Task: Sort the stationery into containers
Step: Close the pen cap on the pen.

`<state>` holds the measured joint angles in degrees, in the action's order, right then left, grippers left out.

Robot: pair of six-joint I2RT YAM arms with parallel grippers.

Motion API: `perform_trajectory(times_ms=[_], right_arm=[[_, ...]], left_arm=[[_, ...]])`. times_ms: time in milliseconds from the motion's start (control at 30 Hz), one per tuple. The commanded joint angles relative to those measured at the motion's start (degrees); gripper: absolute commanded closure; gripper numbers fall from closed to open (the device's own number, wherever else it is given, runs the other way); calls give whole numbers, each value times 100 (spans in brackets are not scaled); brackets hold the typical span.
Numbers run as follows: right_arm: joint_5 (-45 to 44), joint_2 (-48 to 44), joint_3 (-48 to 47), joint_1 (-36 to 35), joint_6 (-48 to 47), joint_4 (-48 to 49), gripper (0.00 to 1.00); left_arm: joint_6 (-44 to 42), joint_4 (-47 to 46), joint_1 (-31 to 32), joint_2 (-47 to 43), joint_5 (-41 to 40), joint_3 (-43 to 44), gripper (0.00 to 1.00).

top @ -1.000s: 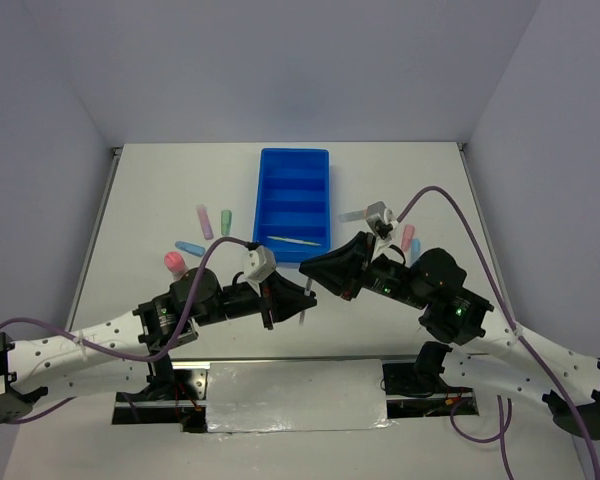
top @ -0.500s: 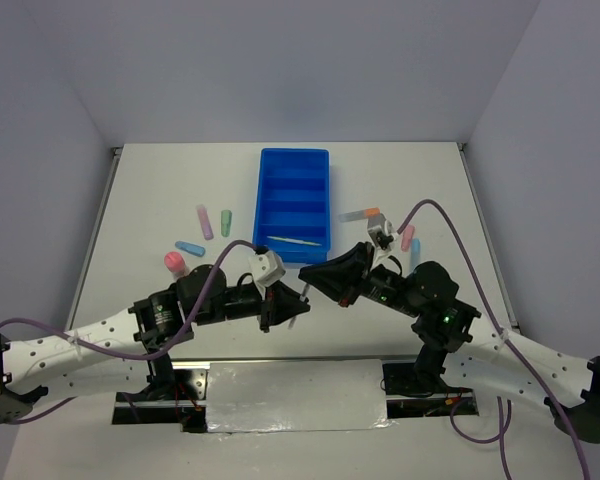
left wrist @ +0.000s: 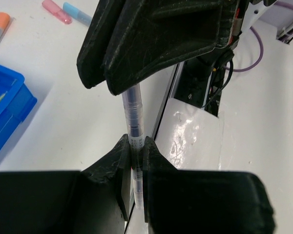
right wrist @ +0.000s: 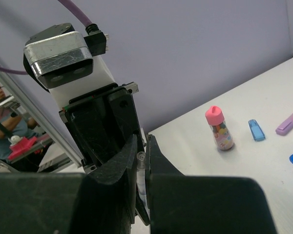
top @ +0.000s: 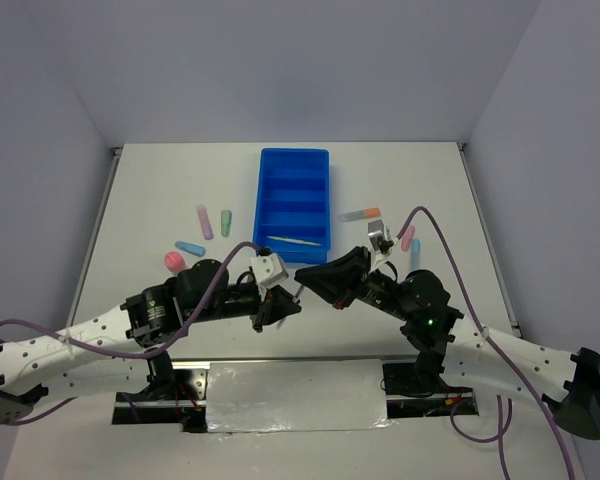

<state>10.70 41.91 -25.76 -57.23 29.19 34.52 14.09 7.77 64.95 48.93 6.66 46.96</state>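
Handover under way, lower centre of the overhead view. The left gripper (left wrist: pixel 136 146) is clamped on the grey pen (left wrist: pixel 135 114) and the right gripper (right wrist: pixel 142 148) is pinched on its other end, just below the blue tray (top: pixel 260 200).

Filed: one yellow stick (top: pixel 292 241), nearest compartment.

Outstanding: pink marker (top: pixel 205 221) and others left of the tray; orange-grey marker (top: pixel 361 214) and others to the right.

Judgement: early stage.

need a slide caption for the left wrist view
Left end effector and right end effector both clamp one thin grey pen.
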Motion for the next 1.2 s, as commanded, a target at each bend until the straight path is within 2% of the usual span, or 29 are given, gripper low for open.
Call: perform_trajectory(times_ms=[0, 333, 467, 700, 867, 900, 933, 1000, 1033, 1167], right_arm=[[275, 599, 598, -60, 51, -1211, 100], [205, 1354, 889, -244, 236, -789, 100], [187, 1671, 906, -306, 210, -684, 100], [-33, 1917, 915, -394, 140, -754, 100], [46, 1637, 635, -385, 218, -833, 99], [-23, 1349, 512, -385, 219, -1094, 95], [-94, 1181, 371, -394, 201, -1280, 83], [-585, 760, -112, -385, 105, -1884, 66], [-813, 644, -262, -376, 78, -2088, 51], [-2269, 82, -1096, -359, -62, -3055, 40]], left_arm=[[-424, -2078, 62, -147, 442, 981, 100], [-644, -1893, 27, 29, 451, 1430, 100], [-548, -1902, -254, 161, 687, 1623, 100], [-82, -2262, -1132, 126, 1531, 1562, 100], [-38, -2411, -1142, 47, 1620, 1028, 100], [23, -2473, -1134, 3, 1585, 843, 100], [50, -2560, -1125, -41, 1524, 658, 100], [85, -2745, -1107, -164, 1182, 105, 100], [85, -2754, -1098, -190, 980, -28, 100], [-177, -2413, -1107, 19, 286, -161, 100]])
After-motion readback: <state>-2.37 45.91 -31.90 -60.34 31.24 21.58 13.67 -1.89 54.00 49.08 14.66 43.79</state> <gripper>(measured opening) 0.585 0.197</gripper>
